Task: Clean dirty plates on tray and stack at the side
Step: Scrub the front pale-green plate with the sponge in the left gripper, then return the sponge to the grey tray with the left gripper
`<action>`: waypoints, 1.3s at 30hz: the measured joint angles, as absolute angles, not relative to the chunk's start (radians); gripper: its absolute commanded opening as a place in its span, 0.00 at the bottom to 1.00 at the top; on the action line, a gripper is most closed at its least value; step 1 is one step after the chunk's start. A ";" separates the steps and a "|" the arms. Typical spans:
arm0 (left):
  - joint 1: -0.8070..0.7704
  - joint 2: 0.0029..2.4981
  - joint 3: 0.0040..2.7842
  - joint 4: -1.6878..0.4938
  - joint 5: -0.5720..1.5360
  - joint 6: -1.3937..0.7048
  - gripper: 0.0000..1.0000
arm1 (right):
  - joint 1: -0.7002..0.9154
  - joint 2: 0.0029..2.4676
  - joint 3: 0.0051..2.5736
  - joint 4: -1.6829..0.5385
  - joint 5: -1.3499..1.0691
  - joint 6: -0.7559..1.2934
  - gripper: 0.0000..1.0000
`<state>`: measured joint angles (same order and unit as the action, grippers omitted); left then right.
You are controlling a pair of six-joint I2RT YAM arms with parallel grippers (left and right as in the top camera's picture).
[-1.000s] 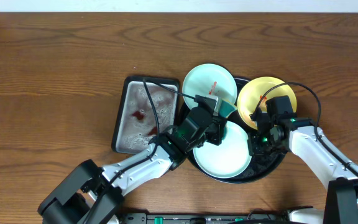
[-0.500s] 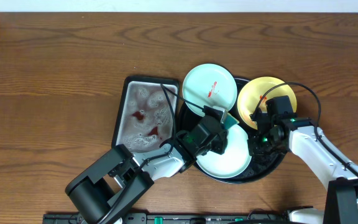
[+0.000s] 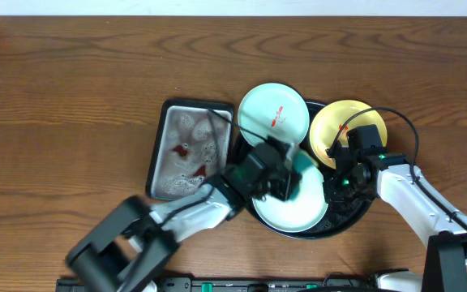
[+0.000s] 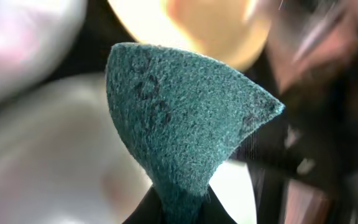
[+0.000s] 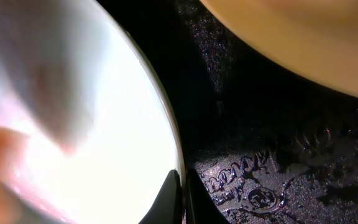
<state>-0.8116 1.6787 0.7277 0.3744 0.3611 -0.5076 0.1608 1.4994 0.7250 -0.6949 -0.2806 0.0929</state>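
Three plates sit on the black tray (image 3: 355,212): a mint plate (image 3: 274,115) with red smears at the back, a yellow plate (image 3: 343,128) at the right, and a second mint plate (image 3: 292,207) in front. My left gripper (image 3: 290,174) is shut on a green sponge (image 3: 305,167) over the front mint plate's far edge. In the left wrist view the sponge (image 4: 179,118) stands up from the gripper (image 4: 179,208). My right gripper (image 5: 182,199) is shut on the rim of the front mint plate (image 5: 73,124), beside the wet tray (image 5: 278,162).
A rectangular grey metal tray (image 3: 165,146) with soapy water and red traces lies left of the black tray. The brown wooden table (image 3: 71,97) stretches to the left and back. The right arm (image 3: 412,199) reaches in from the lower right.
The left gripper has carried the sponge from the back mint plate's edge down and right onto the front mint plate. The left arm has swung. The right gripper has stayed put.
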 measured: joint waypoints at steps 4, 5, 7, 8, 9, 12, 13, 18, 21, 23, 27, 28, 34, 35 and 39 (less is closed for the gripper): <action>-0.775 1.599 0.728 0.394 0.248 -0.497 0.08 | 0.161 1.499 0.725 -0.695 -0.281 0.093 0.01; -0.774 1.594 0.728 0.398 0.226 -0.496 0.08 | 0.161 1.499 0.725 -0.695 -0.281 0.093 0.01; -0.775 1.599 0.728 0.397 0.198 -0.497 0.08 | 0.161 1.499 0.725 -0.694 -0.281 0.093 0.01; -0.775 1.606 0.728 0.397 0.189 -0.497 0.08 | 0.161 1.499 0.725 -0.694 -0.281 0.093 0.01; -0.777 1.615 0.728 0.399 0.182 -0.497 0.08 | 0.161 1.499 0.725 -0.694 -0.281 0.093 0.01; -0.788 1.654 0.728 0.414 0.165 -0.497 0.08 | 0.161 1.499 0.725 -0.694 -0.281 0.093 0.01; -0.795 1.674 0.728 0.428 0.162 -0.497 0.08 | 0.161 1.499 0.725 -0.694 -0.281 0.092 0.01; -0.844 1.755 0.728 0.469 0.157 -0.501 0.08 | 0.161 1.499 0.725 -0.694 -0.281 0.091 0.01; -0.868 1.779 0.728 0.472 0.158 -0.501 0.09 | 0.161 1.499 0.725 -0.694 -0.281 0.091 0.01; -0.877 1.784 0.728 0.461 0.158 -0.505 0.08 | 0.161 1.499 0.725 -0.695 -0.281 0.091 0.01; -0.887 1.784 0.728 0.435 0.202 -0.523 0.08 | 0.161 1.499 0.725 -0.696 -0.281 0.091 0.01; -0.888 1.784 0.728 0.421 0.223 -0.524 0.08 | 0.161 1.499 0.725 -0.696 -0.281 0.091 0.01; -0.867 1.737 0.728 0.332 0.273 -0.527 0.08 | 0.161 1.499 0.725 -0.695 -0.281 0.091 0.01; -0.857 1.712 0.727 0.313 0.279 -0.524 0.07 | 0.161 1.499 0.725 -0.695 -0.281 0.091 0.01; -0.815 1.569 0.727 0.217 0.274 -0.513 0.08 | 0.161 1.499 0.725 -0.694 -0.280 0.091 0.01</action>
<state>-0.8150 1.5692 0.7273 0.2169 0.2737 -0.5125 0.1608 1.4994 0.7250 -0.6945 -0.2802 0.0910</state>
